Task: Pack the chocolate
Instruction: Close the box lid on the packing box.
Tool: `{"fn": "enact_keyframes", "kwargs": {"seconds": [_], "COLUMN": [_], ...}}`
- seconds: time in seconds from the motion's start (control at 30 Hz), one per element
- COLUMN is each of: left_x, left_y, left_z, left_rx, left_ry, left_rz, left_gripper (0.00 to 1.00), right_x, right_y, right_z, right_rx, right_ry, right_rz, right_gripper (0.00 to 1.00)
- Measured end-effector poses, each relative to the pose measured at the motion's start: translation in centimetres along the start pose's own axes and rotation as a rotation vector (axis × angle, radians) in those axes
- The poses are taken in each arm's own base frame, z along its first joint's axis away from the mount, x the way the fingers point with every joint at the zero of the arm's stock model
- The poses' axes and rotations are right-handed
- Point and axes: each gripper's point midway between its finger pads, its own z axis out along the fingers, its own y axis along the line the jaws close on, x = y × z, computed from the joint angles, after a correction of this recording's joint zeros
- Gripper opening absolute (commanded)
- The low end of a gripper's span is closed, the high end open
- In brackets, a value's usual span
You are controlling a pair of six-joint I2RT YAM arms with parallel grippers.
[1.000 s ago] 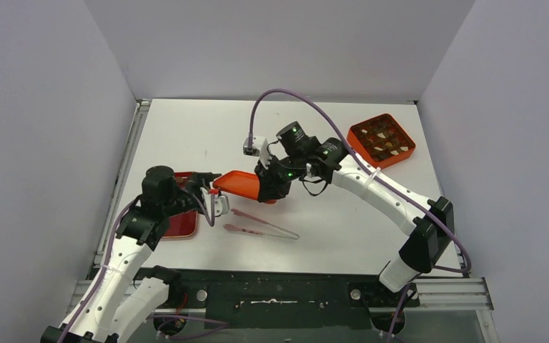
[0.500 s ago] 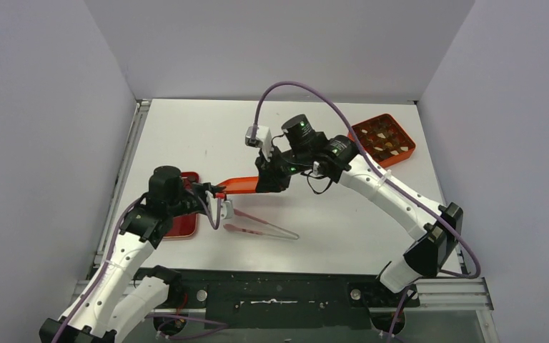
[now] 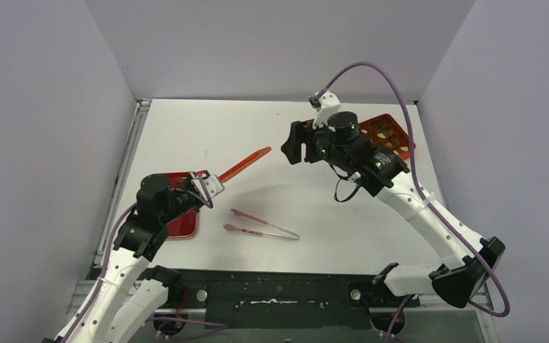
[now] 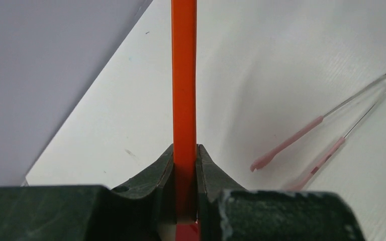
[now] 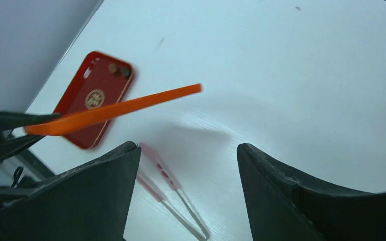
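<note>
My left gripper (image 3: 213,184) is shut on one end of the flat orange lid (image 3: 246,163), which sticks out edge-on over the table toward the back right. In the left wrist view the lid (image 4: 184,75) runs straight up from between the closed jaws. My right gripper (image 3: 293,146) hangs open and empty above mid-table, clear of the lid (image 5: 115,110). The chocolate (image 3: 380,131), small dark and pale chunks, lies in an orange box (image 3: 404,146) at the back right, largely hidden behind the right arm.
A red tray (image 3: 184,223) lies at the left under the left arm; in the right wrist view the tray (image 5: 93,115) shows a gold emblem and two small brown lumps. Pink tongs (image 3: 261,225) rest near the front middle.
The right gripper let go of the orange lid, opened and pulled back to the right and up. The left gripper closed on the lid's other end and now holds it alone.
</note>
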Motion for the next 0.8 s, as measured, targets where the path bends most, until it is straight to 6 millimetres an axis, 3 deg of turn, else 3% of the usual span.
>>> {"fn": "enact_keyframes", "kwargs": {"seconds": [0.2,0.37,0.63,0.8], "left_x": [-0.3,-0.3,-0.3,-0.9], "left_y": [0.2,0.1,-0.6,-0.9], "left_z": [-1.0,-1.3,-1.5,-1.9], "left_rx": [-0.089,-0.138,-0.158,-0.163], "left_ry": [-0.001,0.001,0.041,0.025], "left_rz": [-0.258,-0.466,-0.718,-0.81], "left_gripper": [0.0,0.0,0.0,0.0], "right_x": [-0.7,1.0,7.7,11.5], "right_y": [-7.0,-14.8,-28.0,-33.7], "right_z": [-0.8,-1.0,-2.9,-5.7], "right_rx": [0.3,0.538,0.891,1.064], "right_ry": [-0.099,-0.106,-0.02,0.01], "right_rz": [0.136,0.309,0.563,0.687], "right_gripper": [0.69,0.61,0.49,0.42]}}
